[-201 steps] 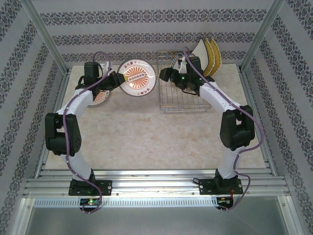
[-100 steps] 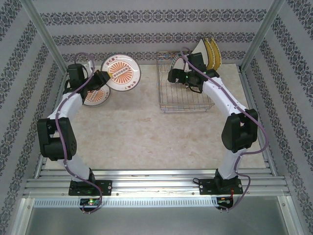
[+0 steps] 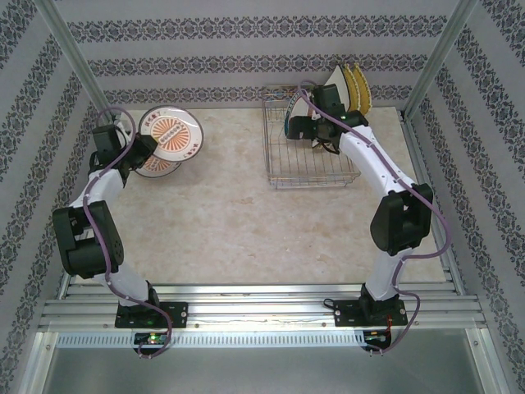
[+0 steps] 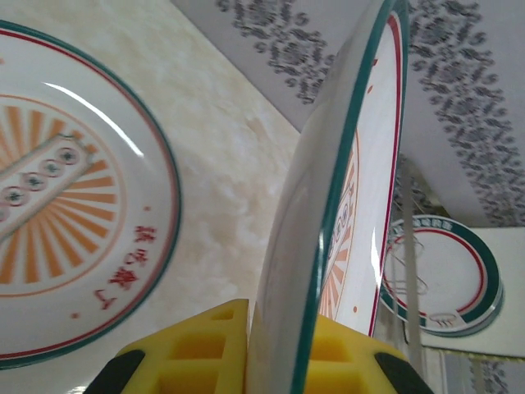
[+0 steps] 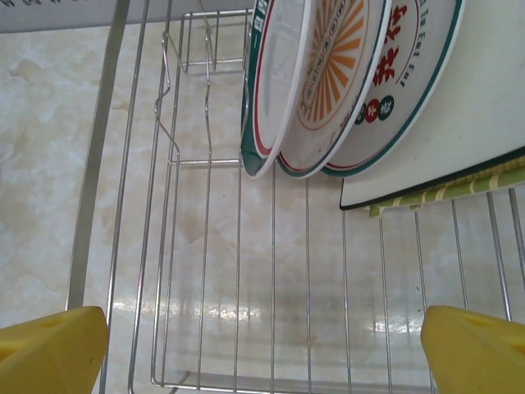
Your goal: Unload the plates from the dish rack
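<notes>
— Fingers, left arm?
— The yellow fingers (image 4: 193,349) of the left gripper (image 3: 138,152) are clamped on the lower rim of a round white plate with orange rays and a green-and-red edge (image 4: 332,197). It is held face up at a slight tilt above the far left part of the beige marble-look table (image 3: 230,222). A matching round plate (image 4: 74,205) lies flat beneath it.
— Right arm?
— The right gripper (image 5: 262,353) hangs over the silver wire dish rack (image 5: 205,246), fingers spread wide, holding nothing. Round patterned plates (image 5: 328,90), a plain white square plate (image 5: 467,115) and yellow grid-patterned plates (image 5: 443,193) stand in the rack's end slots.
— Step in hand?
— In my judgement, setting the held plate down on the one already out. Most of the load is not yet removed.
— Next move?
— Tip the plate flat and centre it over the lower one before release. The right arm then needs to close on the nearest round rim.
</notes>
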Robot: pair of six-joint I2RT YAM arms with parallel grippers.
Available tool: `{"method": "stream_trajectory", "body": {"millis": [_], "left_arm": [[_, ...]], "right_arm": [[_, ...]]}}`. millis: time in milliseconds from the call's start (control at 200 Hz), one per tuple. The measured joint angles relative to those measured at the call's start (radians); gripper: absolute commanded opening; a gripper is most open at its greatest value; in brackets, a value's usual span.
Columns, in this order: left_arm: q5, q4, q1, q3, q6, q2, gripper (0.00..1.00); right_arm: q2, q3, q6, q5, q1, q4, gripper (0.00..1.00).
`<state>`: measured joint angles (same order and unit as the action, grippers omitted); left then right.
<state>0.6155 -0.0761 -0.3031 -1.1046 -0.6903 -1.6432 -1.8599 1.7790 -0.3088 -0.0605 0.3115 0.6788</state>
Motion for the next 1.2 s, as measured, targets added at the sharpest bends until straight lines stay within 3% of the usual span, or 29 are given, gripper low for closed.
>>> {"method": "stream_trajectory", "body": {"millis": [585, 1199], "left_arm": [[-0.075, -0.019, -0.080, 0.063, 0.003, -0.006, 0.00], [-0.069, -0.113, -0.125, 0.032, 0.003, -0.237, 0.00]], "right_arm": [[-0.085, 0.076, 0.027, -0.047, 0.007, 0.047, 0.98], [-0.112, 0.124, 0.028, -0.047, 0.014, 0.055, 0.98]]}}
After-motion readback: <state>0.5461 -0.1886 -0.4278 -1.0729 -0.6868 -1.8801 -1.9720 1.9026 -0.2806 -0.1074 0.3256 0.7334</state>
